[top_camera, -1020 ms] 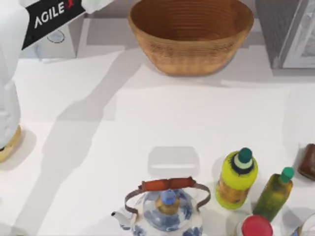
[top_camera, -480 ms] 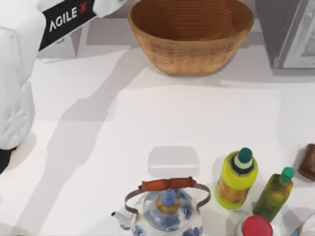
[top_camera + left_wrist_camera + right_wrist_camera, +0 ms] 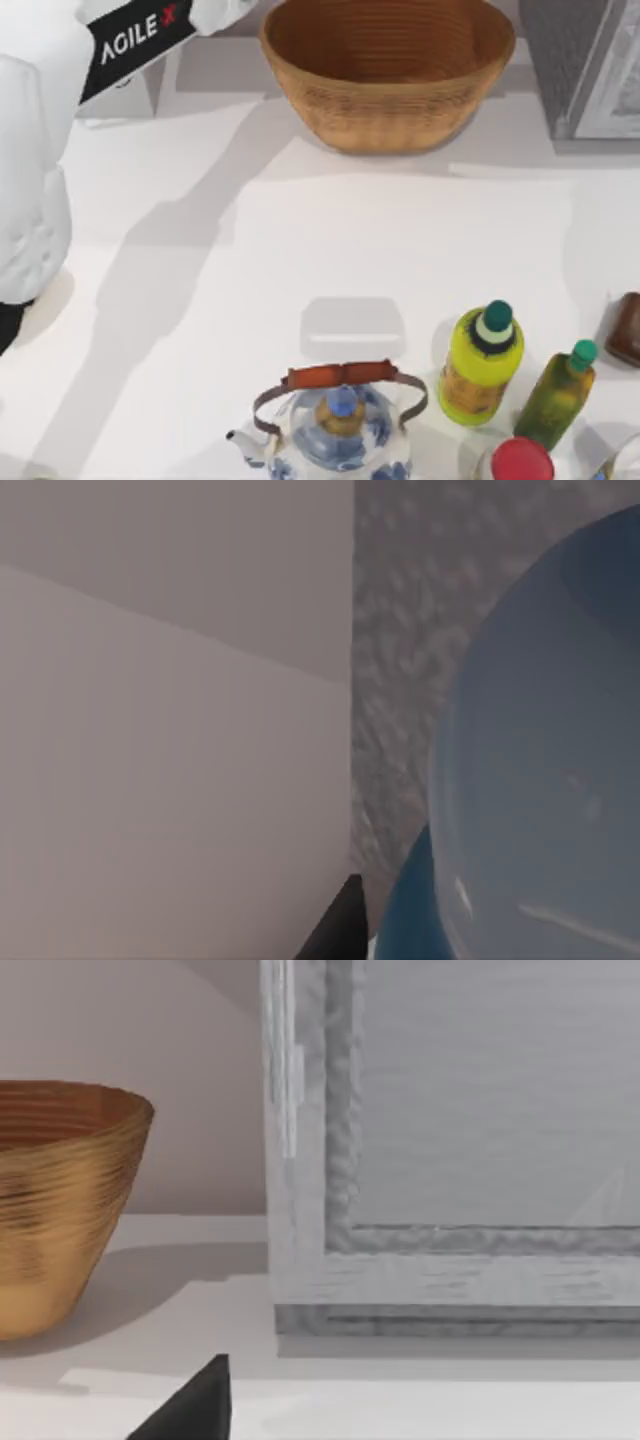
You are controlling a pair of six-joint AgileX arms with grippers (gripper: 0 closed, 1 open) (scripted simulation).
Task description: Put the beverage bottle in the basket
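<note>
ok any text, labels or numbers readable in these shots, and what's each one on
"AGILE X": white letters with a red mark, on the black panel of the left arm in the top view.
Yellow bottle: label band too blurred to read.
Olive-green bottle: label unreadable too.
Nothing else carries text.

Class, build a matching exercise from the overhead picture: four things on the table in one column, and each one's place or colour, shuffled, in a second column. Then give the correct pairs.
Things:
1. basket
2. teapot
3. yellow bottle
4. olive bottle

Descriptions:
A. blue and white, under a brown handle
B. slim, rightmost of the two bottles
C. at the far edge, wide and woven
D. fat, with a dark green cap

Pairs: 1-C, 2-A, 3-D, 4-B
</note>
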